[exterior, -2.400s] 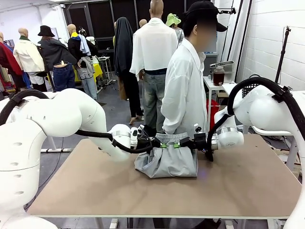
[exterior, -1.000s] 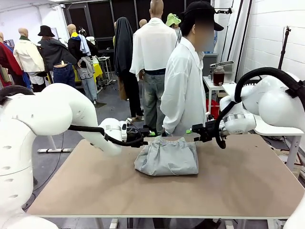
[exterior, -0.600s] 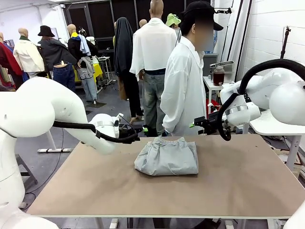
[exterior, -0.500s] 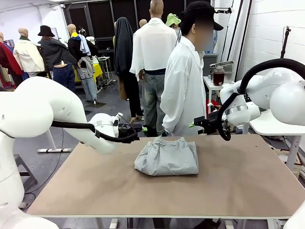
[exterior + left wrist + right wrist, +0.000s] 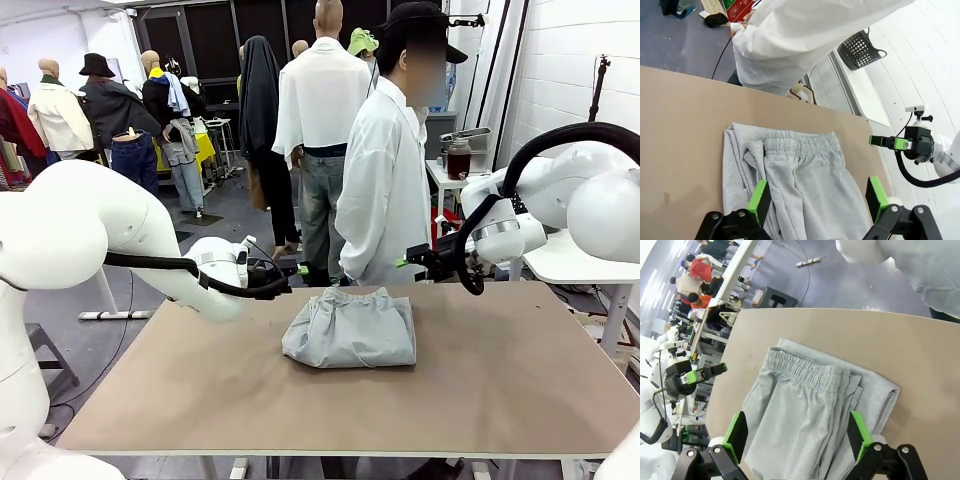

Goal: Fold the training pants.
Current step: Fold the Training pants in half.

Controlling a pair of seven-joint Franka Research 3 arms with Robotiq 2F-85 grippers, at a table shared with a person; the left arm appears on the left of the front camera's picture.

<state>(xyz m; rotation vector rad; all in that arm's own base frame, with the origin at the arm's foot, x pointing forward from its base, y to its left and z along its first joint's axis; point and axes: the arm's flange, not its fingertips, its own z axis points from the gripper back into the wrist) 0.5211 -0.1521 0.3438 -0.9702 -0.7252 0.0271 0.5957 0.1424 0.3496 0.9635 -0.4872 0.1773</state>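
Note:
The training pants lie folded into a compact light grey bundle at the far middle of the table, with the gathered waistband toward the person. My left gripper hovers open just left of them, off the fabric. To their right my right gripper also stands open, above the far edge. In the left wrist view the pants lie beyond my open left gripper, whose green pads hold nothing. The right wrist view has the pants past my open, empty right gripper.
A person in a white shirt stands close against the table's far edge, right behind the pants. The brown table has free room in front and on both sides. A black mesh basket stands on the white side table by the wall.
Both grippers have let go of the pants and drawn back outward and up from the waistband. In the last half second they have barely moved. The pants stay folded.

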